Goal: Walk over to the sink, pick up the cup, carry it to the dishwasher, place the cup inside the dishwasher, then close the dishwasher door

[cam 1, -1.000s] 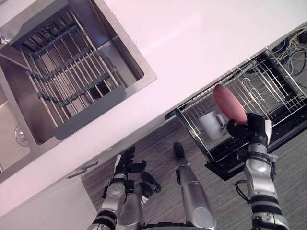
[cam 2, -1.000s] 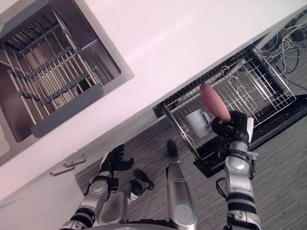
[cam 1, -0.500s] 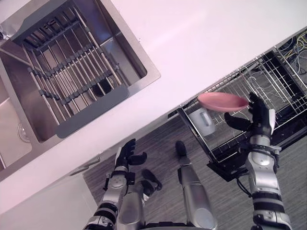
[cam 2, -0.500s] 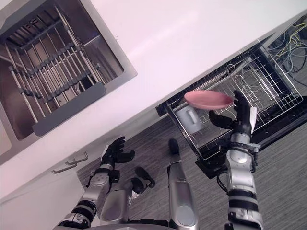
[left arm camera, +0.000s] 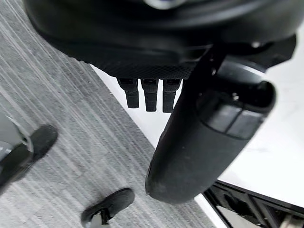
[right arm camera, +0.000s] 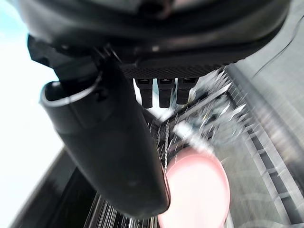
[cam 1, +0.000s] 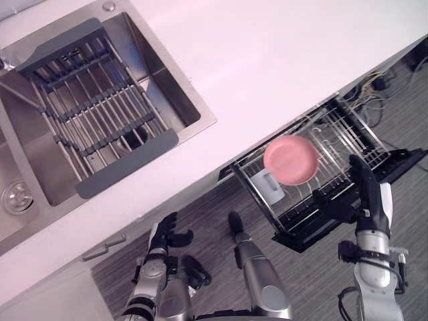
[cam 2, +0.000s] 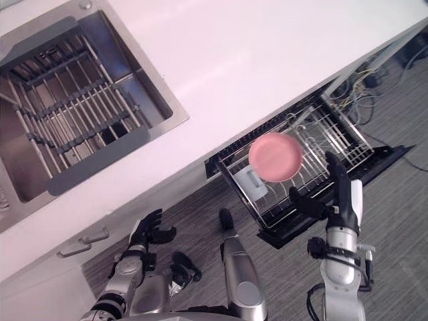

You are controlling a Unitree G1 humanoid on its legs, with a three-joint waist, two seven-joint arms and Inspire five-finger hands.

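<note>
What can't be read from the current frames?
- Cup: eye views, top behind the plate; how it sits in the rack is unclear.
- Plate: right wrist view, blurred, edge behind the right hand; whether it rests on the rack is unclear.
- Rack's back end: eye views, hidden under the counter.

white cup (cam 2: 253, 182) in dishwasher rack (cam 2: 319, 137)

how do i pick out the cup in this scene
Below the edge of the white counter, a wire dishwasher rack is pulled out over the grey floor. At the rack's end nearer the sink sits the cup: small and white, unlike the flat round pink plate beside it.
</note>
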